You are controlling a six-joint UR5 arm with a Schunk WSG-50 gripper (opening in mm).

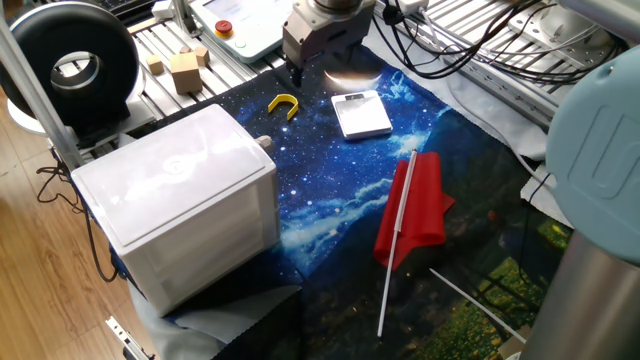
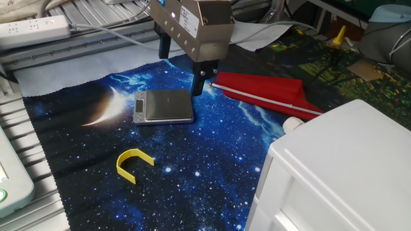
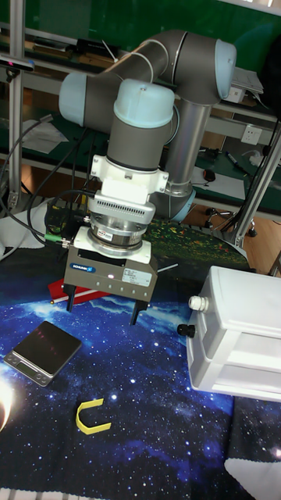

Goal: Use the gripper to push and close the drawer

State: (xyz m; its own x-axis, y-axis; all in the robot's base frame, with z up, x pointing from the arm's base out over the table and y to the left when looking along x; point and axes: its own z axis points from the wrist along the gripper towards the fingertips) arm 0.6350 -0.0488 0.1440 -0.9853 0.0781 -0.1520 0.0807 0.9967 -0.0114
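end effector parked, drawer looks nearly shut
end effector (image 3: 103, 305) hangs above the starry cloth near the small scale (image 2: 163, 106), fingers spread apart, holding nothing. drawer (image 3: 238, 361) sits in the white box (image 1: 180, 200), well apart from it; looks flush, but i can't tell if it's fully in. if not, next move: drop to the knob (image 3: 185, 330) and push straight in.

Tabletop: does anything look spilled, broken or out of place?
Nothing looks spilled or broken. Loose clutter includes a yellow U-shaped clip and a red flag lying flat on the starry mat. The open claw hangs apart from the white box.
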